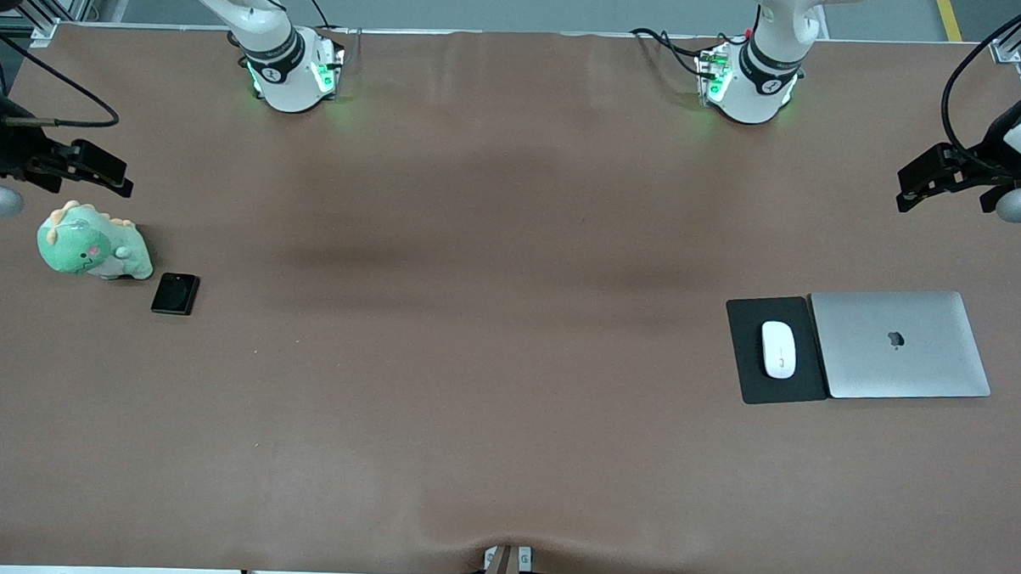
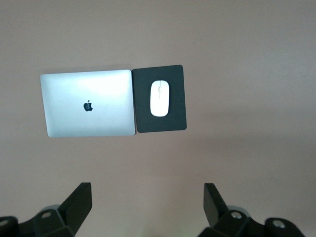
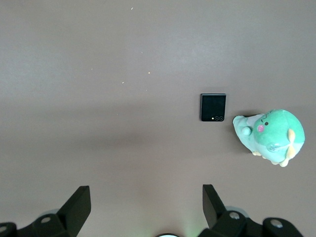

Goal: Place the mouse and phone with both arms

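The mouse (image 1: 778,349) lies on a black pad (image 1: 749,379) toward the left arm's end of the bench (image 1: 492,337), its long axis running toward the front camera. A closed silver laptop (image 1: 899,345) lies just beside the pad, touching or nearly touching its edge, closer still to that end of the bench. In the left wrist view the mouse (image 2: 159,98) sits about centred on the pad (image 2: 160,123), with the laptop (image 2: 88,102) alongside.

The phone (image 1: 175,293) lies flat on the bench toward the right arm's end, folded, glossy face up. A green plush toy (image 1: 93,243) lies just beside it, a little farther from the front camera. The right wrist view shows the phone (image 3: 213,107) near the toy (image 3: 269,136), a narrow strip of bench between them.

The left gripper (image 1: 935,179) hangs over bare bench at its own end, jaws released and holding nothing. The right gripper (image 1: 98,168) hangs over bare bench near the toy, jaws likewise released and empty. Both arms are moving.
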Robot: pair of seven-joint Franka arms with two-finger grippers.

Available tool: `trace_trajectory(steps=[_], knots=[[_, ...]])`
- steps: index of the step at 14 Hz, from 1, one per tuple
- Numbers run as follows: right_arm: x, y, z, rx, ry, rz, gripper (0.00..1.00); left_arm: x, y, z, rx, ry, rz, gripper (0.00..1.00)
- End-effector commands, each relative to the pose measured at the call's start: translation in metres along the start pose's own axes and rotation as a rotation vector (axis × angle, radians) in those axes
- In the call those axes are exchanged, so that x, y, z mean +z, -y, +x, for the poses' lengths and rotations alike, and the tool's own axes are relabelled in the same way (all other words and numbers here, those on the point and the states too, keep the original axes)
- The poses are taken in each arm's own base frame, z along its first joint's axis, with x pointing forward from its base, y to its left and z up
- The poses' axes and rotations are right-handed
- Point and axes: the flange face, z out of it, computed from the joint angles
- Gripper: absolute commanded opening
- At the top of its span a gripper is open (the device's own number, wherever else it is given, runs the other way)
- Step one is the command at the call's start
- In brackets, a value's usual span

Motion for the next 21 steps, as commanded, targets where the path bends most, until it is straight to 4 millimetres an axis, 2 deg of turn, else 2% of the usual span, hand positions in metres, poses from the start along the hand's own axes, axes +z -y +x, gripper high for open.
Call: trace_trajectory(steps=[1, 6, 7, 9, 11, 21], knots=[[-0.008, 0.002, -0.014, -0.008, -0.005, -0.024, 1.00, -0.007, 0.003, -0.009, -0.008, 0.021, -0.019, 1.00], [-0.007, 0.005, -0.021, -0.025, 0.045, -0.040, 1.00, -0.006, 0.004, -0.018, -0.014, 0.028, -0.047, 1.00], [-0.006, 0.009, -0.022, -0.040, 0.050, -0.042, 1.00, -0.006, 0.007, -0.022, -0.021, 0.030, -0.053, 1.00], [-0.009, 0.020, -0.022, -0.058, 0.033, -0.042, 1.00, -0.006, -0.001, -0.028, -0.011, 0.034, -0.051, 1.00], [-0.013, 0.018, -0.017, -0.054, -0.010, -0.030, 1.00, -0.004, -0.002, -0.030, -0.023, 0.037, -0.050, 1.00], [-0.009, 0.012, -0.016, -0.048, 0.001, -0.023, 1.00, -0.006, -0.009, -0.031, -0.013, 0.048, -0.037, 1.00]])
